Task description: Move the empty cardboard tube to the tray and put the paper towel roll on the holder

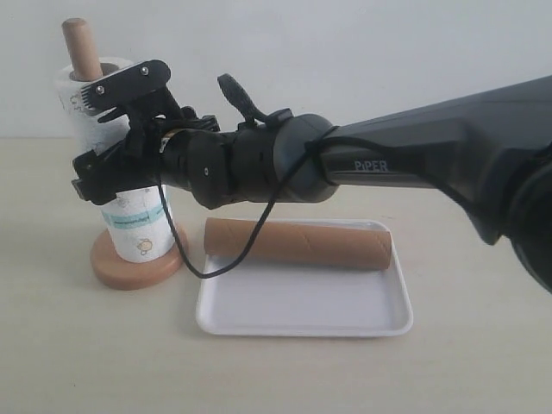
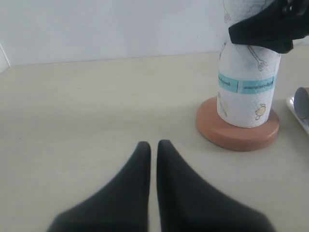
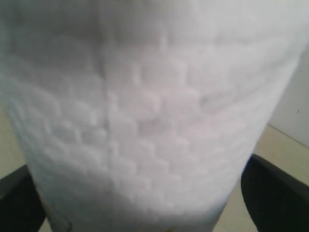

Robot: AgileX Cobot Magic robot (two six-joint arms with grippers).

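Where the black right gripper point(image 1: 84, 145) reaches to the exterior view's upper left, its jaws straddle the thick white paper towel roll point(image 1: 138, 228), spread wide; whether they press it I cannot tell. That roll, teal band low, stands upright on the light-brown wooden holder point(image 1: 129, 269). Right of it, the shallow white tray point(image 1: 302, 315) carries the brown cardboard tube point(image 1: 310, 244) lying flat. The black left gripper point(image 2: 153, 143) has its jaws closed, empty.

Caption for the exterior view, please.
Right gripper holds the paper towel roll seated on the holder; the empty cardboard tube lies in the tray.
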